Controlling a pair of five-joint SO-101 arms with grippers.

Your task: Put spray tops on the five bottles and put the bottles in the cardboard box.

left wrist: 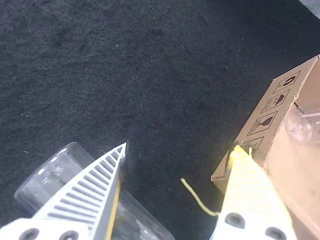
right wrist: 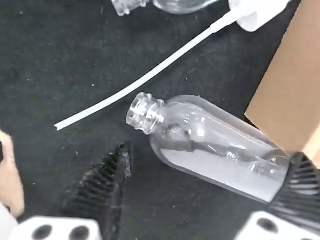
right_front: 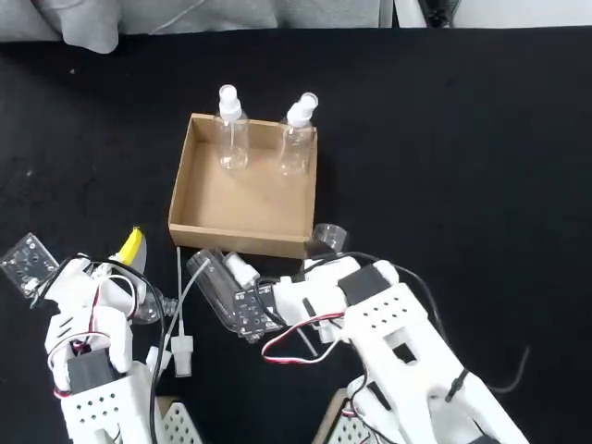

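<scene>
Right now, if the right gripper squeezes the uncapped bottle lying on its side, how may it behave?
The uncapped clear bottle looks empty and thin-walled, so probably light, and might dent. Lying on its round side on the black table, it may roll if nudged. Its glossy plastic could slip.

A black cloth point(right_front: 481, 139) with a felt-like nap is lying flat across the whole work surface, carrying small pale specks of lint. Along the far edge a grey fabric point(right_front: 88, 23) is bunching at one corner and running on as a grey strip. Past it a white surface point(right_front: 527, 11) is showing, with a dark object point(right_front: 437, 9) sitting beside it. Soft, even light is falling across the cloth.
</scene>
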